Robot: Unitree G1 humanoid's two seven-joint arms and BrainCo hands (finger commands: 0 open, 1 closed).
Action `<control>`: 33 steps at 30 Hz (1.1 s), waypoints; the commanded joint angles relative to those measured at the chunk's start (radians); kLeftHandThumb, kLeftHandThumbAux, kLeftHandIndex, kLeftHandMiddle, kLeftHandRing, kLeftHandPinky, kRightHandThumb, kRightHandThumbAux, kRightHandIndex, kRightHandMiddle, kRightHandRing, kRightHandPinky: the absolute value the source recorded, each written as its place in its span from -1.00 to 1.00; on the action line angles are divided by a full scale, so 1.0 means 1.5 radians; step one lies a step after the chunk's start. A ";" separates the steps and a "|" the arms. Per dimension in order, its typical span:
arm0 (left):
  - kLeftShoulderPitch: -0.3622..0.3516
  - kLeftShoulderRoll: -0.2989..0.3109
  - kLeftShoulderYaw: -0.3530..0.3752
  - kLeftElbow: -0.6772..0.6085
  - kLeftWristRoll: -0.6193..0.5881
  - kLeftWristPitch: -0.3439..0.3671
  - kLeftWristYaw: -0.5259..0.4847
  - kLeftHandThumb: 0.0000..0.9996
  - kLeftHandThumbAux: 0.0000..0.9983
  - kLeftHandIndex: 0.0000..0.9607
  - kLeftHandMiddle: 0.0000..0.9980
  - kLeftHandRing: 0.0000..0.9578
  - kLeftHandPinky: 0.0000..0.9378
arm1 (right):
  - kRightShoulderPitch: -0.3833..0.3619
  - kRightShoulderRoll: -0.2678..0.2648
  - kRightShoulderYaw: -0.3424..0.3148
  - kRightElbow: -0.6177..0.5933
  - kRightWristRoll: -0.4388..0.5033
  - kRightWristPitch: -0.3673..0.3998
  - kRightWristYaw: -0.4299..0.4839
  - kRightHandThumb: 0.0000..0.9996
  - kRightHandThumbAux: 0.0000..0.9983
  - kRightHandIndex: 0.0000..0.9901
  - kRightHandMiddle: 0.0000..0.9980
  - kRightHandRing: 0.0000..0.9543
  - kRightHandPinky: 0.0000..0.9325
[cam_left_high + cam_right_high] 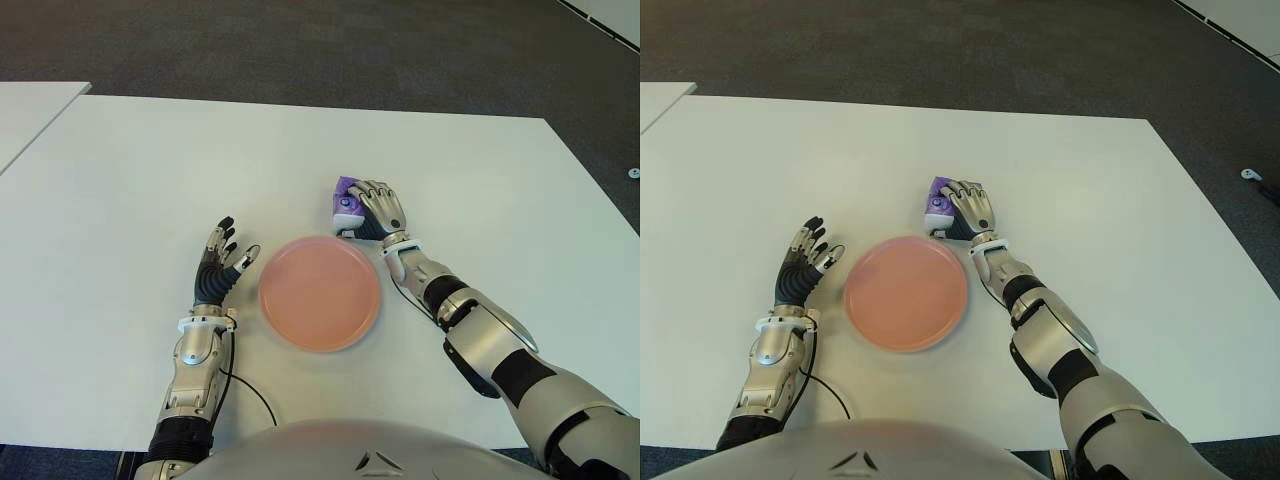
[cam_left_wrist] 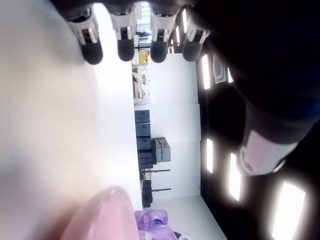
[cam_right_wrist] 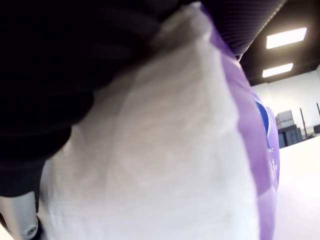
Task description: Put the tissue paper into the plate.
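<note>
The right robot hand (image 1: 375, 212) has its fingers curled around the tissue pack (image 1: 346, 200) on the bench (image 1: 150, 170), just beyond the plate (image 1: 320, 292). The left robot hand (image 1: 222, 262), fingers spread and empty, is beside the plate.

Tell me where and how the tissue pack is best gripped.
Grip the tissue pack across its soft middle from the side, as the right robot hand is about to; the wrapper looks squashy. The pink plate sits just nearer the robot. The left robot hand shows left of the plate.

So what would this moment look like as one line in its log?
step: grasp | right hand: half open around tissue pack, beyond plate | left hand: open, left of plate | plate: empty
</note>
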 commanded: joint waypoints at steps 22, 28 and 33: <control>0.006 0.004 0.006 -0.004 -0.004 0.013 0.000 -1.00 0.25 -0.98 -1.00 -1.00 -1.00 | 0.111 0.019 0.000 0.050 -0.001 -0.028 0.027 0.71 0.36 -0.19 0.07 0.86 0.85; 0.005 0.001 0.008 -0.005 -0.006 0.016 0.001 -1.00 0.25 -0.98 -1.00 -1.00 -1.00 | 0.096 0.009 -0.038 0.044 0.031 -0.055 0.016 0.71 0.36 -0.19 0.07 0.84 0.84; 0.004 0.001 0.008 -0.005 -0.003 0.016 0.002 -1.00 0.26 -0.98 -1.00 -1.00 -1.00 | 0.041 -0.015 -0.094 0.032 0.079 -0.089 0.059 0.71 0.36 -0.19 0.07 0.84 0.76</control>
